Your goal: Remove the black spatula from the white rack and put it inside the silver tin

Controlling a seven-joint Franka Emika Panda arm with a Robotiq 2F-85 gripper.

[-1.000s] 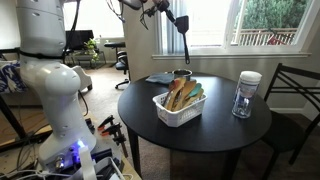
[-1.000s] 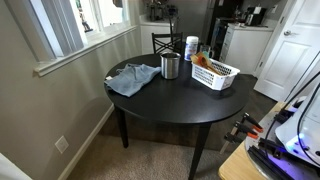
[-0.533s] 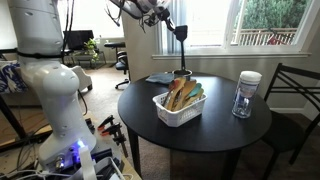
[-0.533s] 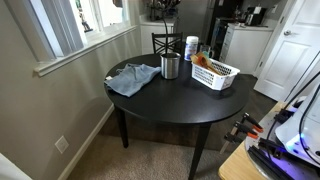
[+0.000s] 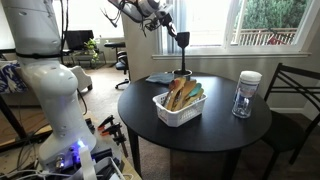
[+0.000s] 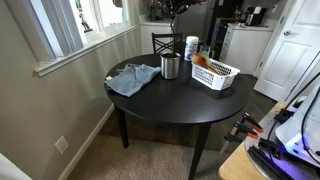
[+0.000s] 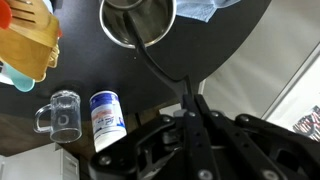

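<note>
The hand grips the black spatula, its far end at the silver tin.

a home dining nook; round black table on carpet; dark chair beside the table; window behind it; white panelled door beyond it

- The rack sat on the table, with the tin just behind it.
- A cloth lay beside the tin.
- The jar stood well apart from the rack.
- The spatula, clamped in the pincer, reached down into the tin.
</note>
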